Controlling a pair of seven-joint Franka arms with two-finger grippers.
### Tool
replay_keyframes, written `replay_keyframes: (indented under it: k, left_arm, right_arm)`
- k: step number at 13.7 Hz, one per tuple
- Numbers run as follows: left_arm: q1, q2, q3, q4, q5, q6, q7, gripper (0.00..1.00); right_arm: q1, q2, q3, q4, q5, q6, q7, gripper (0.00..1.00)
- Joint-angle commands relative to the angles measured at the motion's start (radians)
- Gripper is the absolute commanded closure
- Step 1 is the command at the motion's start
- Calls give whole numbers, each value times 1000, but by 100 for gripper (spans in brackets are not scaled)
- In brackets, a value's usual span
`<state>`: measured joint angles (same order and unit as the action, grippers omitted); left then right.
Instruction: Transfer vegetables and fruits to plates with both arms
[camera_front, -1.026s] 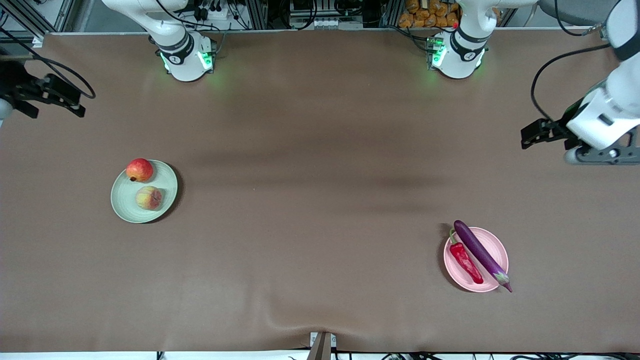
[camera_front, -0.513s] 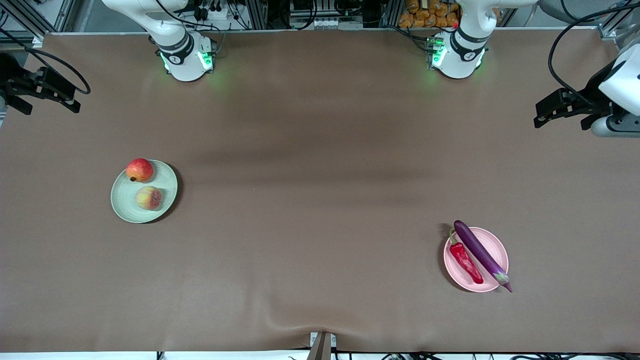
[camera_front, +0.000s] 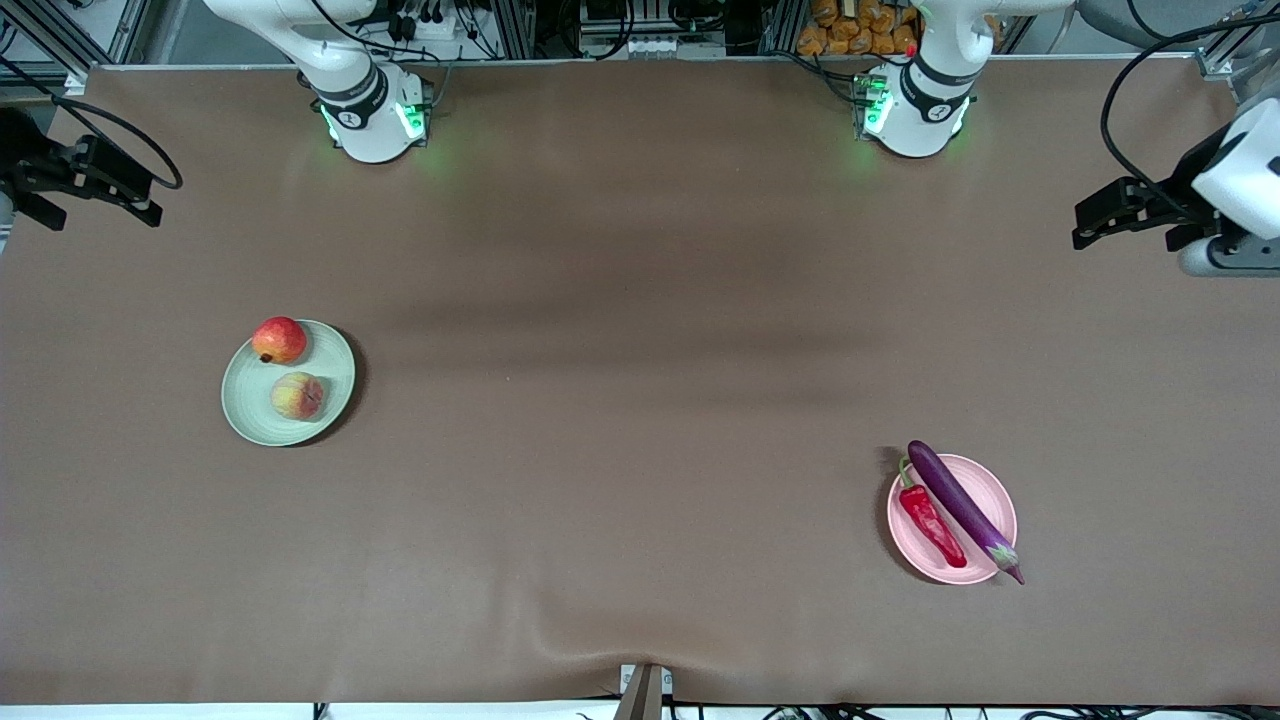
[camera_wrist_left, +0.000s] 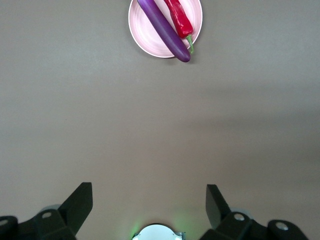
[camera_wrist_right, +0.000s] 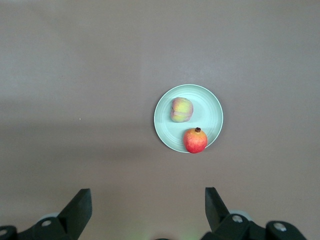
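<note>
Left wrist view cuts off pink plate at frame edge. Left gripper and right gripper: each spread wide, empty, high over bare counter at its own arm's end. Two plates. Green plate carries red fruit and peach. Pink plate carries eggplant and chili pepper, eggplant ends overhanging the rim.

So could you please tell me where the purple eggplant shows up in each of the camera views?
Front view: the eggplant lies slantwise across the pink plate, toward the left arm's end of the table.
Left wrist view: the eggplant at the picture's upper edge, on the same plate.
Right wrist view: not in it.
Shared landmark: the red chili pepper beside it.
</note>
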<state>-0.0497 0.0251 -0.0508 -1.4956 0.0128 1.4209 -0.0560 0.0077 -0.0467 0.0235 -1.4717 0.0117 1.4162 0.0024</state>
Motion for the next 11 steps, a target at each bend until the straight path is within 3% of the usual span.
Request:
replay_keyframes:
  k: [1,11]
  left_arm:
    - [13,-11,-18,-12,13,12,8,0]
    - [14,-14,-21,-37,16,69,5,0]
  right_arm:
    - [-17,11,13,24,-12,-13,-15,0]
    - [-18,13,10,24,-3,-11,-13,0]
